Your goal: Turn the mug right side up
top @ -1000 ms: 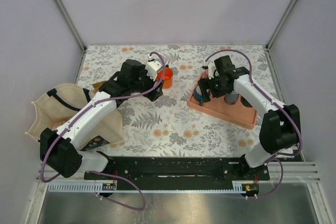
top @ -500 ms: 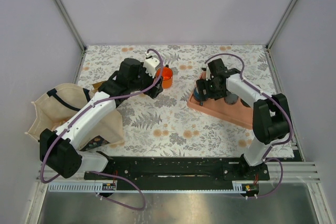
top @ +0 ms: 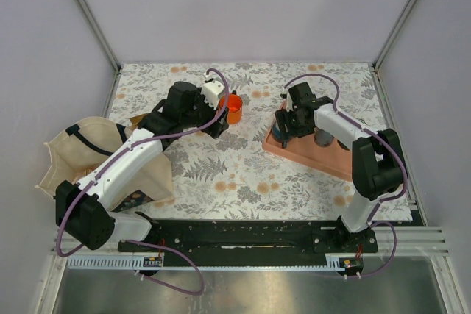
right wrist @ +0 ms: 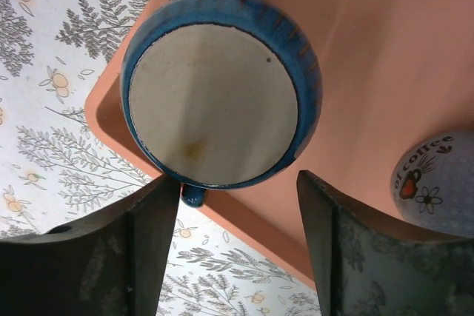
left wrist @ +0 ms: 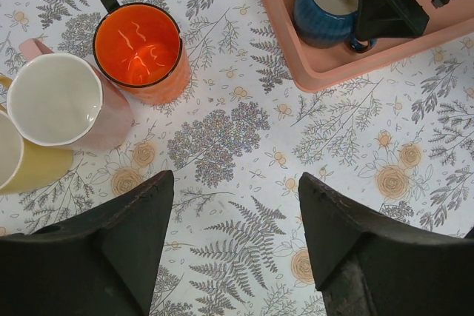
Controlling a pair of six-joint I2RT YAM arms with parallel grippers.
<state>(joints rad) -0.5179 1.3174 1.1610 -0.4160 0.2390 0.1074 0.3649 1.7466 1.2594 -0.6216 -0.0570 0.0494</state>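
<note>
The table (top: 221,174) with its flower-pattern cover fills the middle of the top view, and grey walls close it at the upper, left and right sides. A wide bare strip of the cover lies in the middle of the frame. A beige cloth bag (top: 81,152) lies at the left edge, partly under the left arm (top: 132,156).

The pink tray (top: 320,156) lies right of center, turned at an angle, and it does not reach the right edge of the table. The right arm (top: 353,134) reaches over it from the lower right.

In the right wrist view the blue mug (right wrist: 215,101) stands upside down in the left corner of the tray, showing its flat unglazed bottom. Its side is just beside the raised rim at the left, and its handle points to the lower edge of the frame, close to the rim. To the right of it the tray floor is bare as far as a grey dotted mug (right wrist: 437,183) at the right edge.

The right gripper (right wrist: 237,177) is spread wide with one finger at each side of the blue mug. I cannot tell if the fingers touch it.

The left gripper (left wrist: 235,179) is also spread wide and holds nothing, above bare cover. In its view an orange mug (left wrist: 141,46) stands upright at the upper left. A pink mug (left wrist: 67,101) is just beside it, and a yellow mug (left wrist: 22,160) is at the left edge.
</note>
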